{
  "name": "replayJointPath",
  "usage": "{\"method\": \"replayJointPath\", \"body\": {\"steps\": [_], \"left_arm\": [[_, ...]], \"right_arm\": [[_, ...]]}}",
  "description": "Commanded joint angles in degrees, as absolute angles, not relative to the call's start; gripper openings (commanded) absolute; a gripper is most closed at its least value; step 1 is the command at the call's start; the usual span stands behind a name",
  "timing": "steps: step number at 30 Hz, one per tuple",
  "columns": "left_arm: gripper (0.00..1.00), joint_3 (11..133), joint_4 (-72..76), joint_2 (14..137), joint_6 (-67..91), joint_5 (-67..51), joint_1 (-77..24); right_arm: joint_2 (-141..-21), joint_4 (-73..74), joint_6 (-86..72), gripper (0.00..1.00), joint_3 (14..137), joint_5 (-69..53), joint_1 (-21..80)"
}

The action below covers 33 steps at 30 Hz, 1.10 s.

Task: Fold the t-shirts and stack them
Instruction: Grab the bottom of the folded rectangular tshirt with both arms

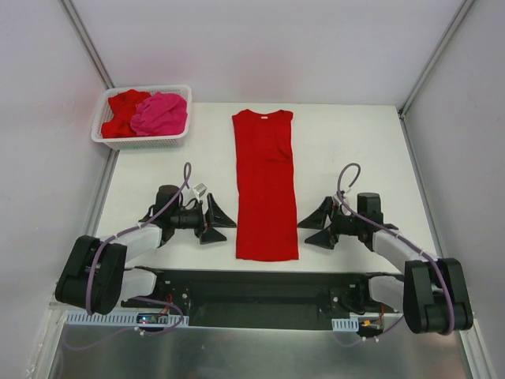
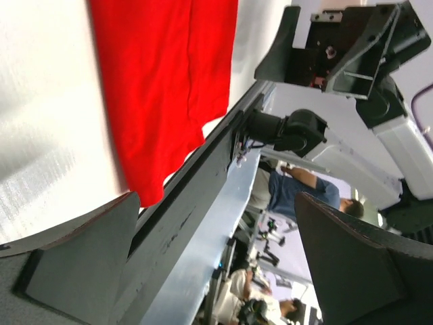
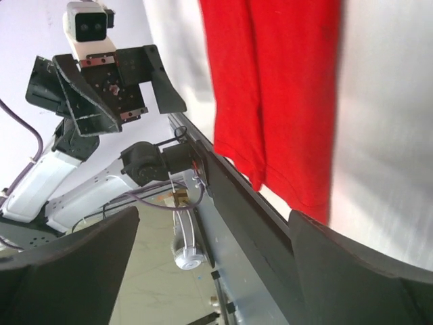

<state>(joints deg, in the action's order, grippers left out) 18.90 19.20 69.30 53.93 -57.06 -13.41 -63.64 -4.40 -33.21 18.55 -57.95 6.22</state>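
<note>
1. One red t-shirt, folded into a long strip, lies mid-table between my two arms.
2. My left gripper and right gripper both gape wide, empty, flanking its near end.
3. Far left, I see a white basket holding a pink t-shirt and a second red t-shirt.

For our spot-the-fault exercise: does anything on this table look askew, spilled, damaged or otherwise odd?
Nothing stands out. The folded red t-shirt lies straight between the open left claw and right claw. The only untidiness: a pink t-shirt and red cloth bunched in the white basket at the far left corner.
</note>
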Motion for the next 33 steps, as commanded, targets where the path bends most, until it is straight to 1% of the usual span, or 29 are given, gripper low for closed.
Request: {"method": "replayJointPath", "body": {"steps": [1, 4, 6, 9, 10, 11, 13, 16, 18, 21, 23, 24, 27, 33], "left_arm": [[0.99, 17.7, 31.8, 73.8, 55.6, -62.7, -13.1], [0.99, 18.4, 32.1, 76.3, 53.8, -64.2, -13.1], [0.99, 19.0, 31.7, 76.9, 52.2, -65.6, -13.0], [0.99, 19.7, 30.6, 79.1, 50.5, -65.5, -13.1], [0.99, 19.8, 32.3, 81.3, 51.0, -65.8, -13.1], [0.99, 20.0, 33.2, 82.4, 52.1, -66.3, -13.1], [0.99, 20.5, 33.7, 85.1, 52.3, -66.4, -13.1], [0.99, 20.5, 33.8, 87.0, 52.9, -65.5, -13.1], [0.99, 19.5, 33.7, 87.0, 52.9, -64.6, -13.1], [0.99, 18.8, 30.2, 86.1, 51.2, -63.9, -13.2], [0.99, 19.2, 25.8, 85.0, 47.4, -62.6, -13.4], [0.99, 19.6, 20.7, 83.8, 46.1, -61.9, -13.4], [0.99, 20.7, 13.6, 81.5, 41.8, -59.5, -14.2], [0.99, 19.2, 12.7, 79.4, 41.7, -56.9, -17.3]], "right_arm": [[-68.4, -5.0, -26.4, 0.96, 17.1, -60.7, 4.5], [-70.9, -3.2, -21.7, 0.96, 17.5, -59.4, 3.8], [-70.2, 1.1, -19.5, 0.96, 18.3, -57.7, 3.8], [-69.2, 2.7, -18.2, 0.96, 19.2, -54.9, 3.9], [-69.9, 2.2, -19.2, 0.96, 19.2, -55.1, 3.9], [-71.1, -1.9, -20.6, 0.96, 18.6, -55.9, 3.9], [-75.8, -5.2, -22.0, 0.96, 18.3, -58.0, 3.9], [-79.8, -7.0, -22.6, 0.97, 18.7, -58.4, 5.3], [-79.7, -7.0, -22.5, 0.97, 19.7, -57.1, 7.2], [-80.2, -6.9, -23.2, 0.97, 21.8, -55.1, 13.8], [-81.3, -7.0, -23.6, 0.97, 22.8, -54.1, 16.3], [-81.6, -6.9, -23.6, 0.97, 23.5, -53.5, 18.3], [-81.7, -6.8, -23.7, 0.98, 23.8, -52.4, 20.8], [-79.1, -4.4, -22.4, 0.98, 22.2, -49.7, 22.1]]}}
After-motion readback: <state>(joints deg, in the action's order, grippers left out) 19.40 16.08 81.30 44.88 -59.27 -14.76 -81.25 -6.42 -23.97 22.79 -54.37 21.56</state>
